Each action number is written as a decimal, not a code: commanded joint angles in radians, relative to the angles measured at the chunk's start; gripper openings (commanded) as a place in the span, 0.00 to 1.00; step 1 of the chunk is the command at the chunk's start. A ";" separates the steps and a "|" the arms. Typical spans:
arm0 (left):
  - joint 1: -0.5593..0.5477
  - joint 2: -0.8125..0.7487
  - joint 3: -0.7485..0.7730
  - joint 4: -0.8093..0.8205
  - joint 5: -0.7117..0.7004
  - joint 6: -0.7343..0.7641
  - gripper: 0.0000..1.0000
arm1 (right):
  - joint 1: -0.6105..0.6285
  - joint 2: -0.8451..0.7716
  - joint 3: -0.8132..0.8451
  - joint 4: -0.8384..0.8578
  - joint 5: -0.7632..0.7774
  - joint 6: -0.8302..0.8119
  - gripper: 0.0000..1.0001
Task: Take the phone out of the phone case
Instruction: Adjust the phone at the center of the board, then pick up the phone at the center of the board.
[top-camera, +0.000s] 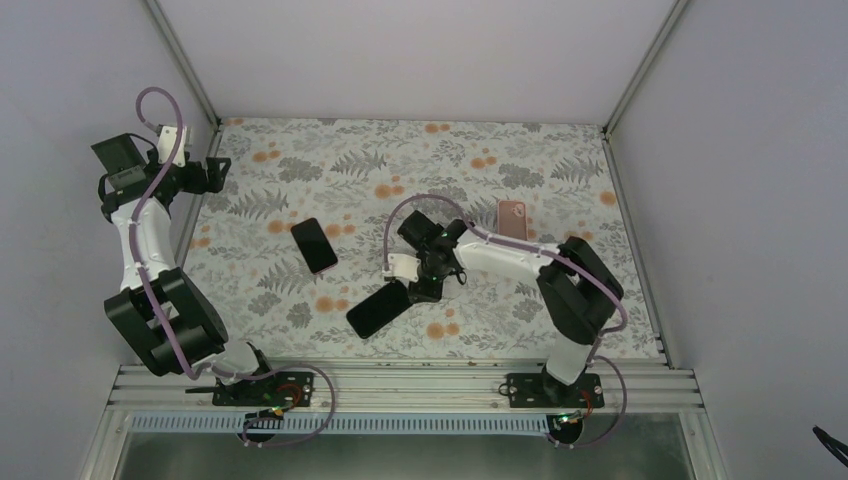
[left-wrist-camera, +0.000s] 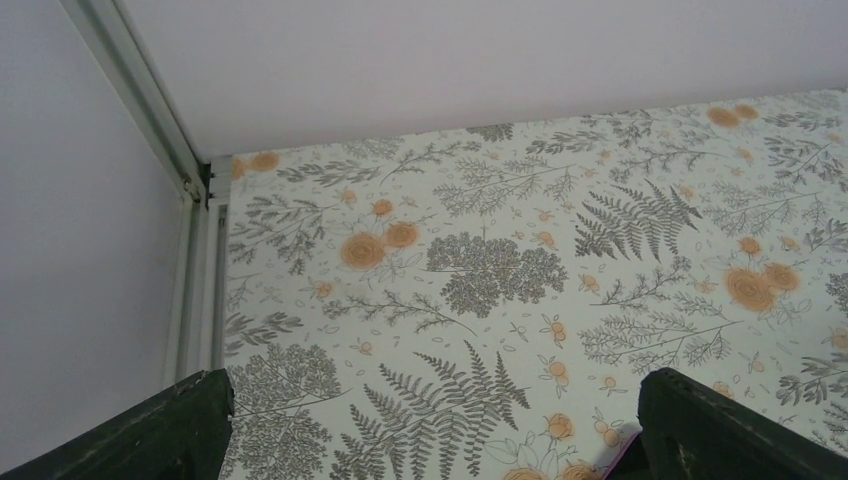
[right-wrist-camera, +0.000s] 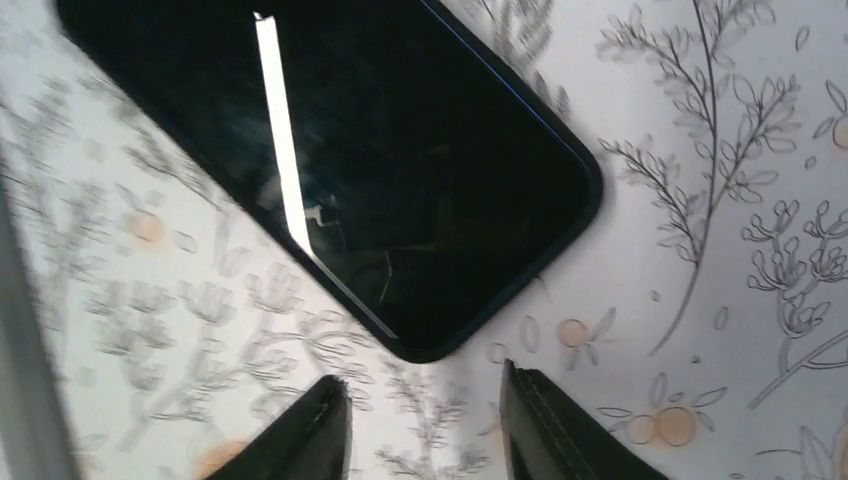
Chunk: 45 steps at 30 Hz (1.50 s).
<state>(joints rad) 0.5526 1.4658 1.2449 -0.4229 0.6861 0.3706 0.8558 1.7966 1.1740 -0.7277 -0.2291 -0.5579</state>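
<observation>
Your right gripper (right-wrist-camera: 422, 388) hangs just off the near corner of the black phone (right-wrist-camera: 330, 170), its jaws parted a little and holding nothing. The phone lies flat, screen up, on the patterned table cover (top-camera: 560, 160), with a thin dark-blue rim (right-wrist-camera: 597, 187) around it that is probably the case. Your left gripper (left-wrist-camera: 430, 390) is spread wide and empty over the far left corner, well apart from the work. The main risk, as I judge it, is that one arm alone only shoves the phone: nothing pins it, so a push at the corner would slide or spin it across the cover instead of peeling the rim. The gap between the jaws looks narrow for the phone's width, so closing here may only nip the corner and slip off the glossy glass. Watch too for the second dark phone (top-camera: 315, 245) and the pink item (top-camera: 511, 216); I cannot tell whether either is cased.
</observation>
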 joint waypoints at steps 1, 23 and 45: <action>0.003 0.001 -0.005 0.004 0.041 0.009 1.00 | 0.033 -0.093 -0.022 0.002 -0.042 0.000 0.53; 0.001 -0.126 -0.087 0.020 -0.015 0.041 1.00 | 0.128 -0.037 0.038 -0.031 -0.088 -0.751 1.00; 0.002 -0.151 -0.143 0.052 -0.036 0.072 1.00 | 0.141 0.174 0.172 0.017 -0.053 -0.701 1.00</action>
<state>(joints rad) 0.5526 1.3388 1.1213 -0.3958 0.6399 0.4194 0.9894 1.9514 1.3113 -0.7204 -0.2745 -1.2663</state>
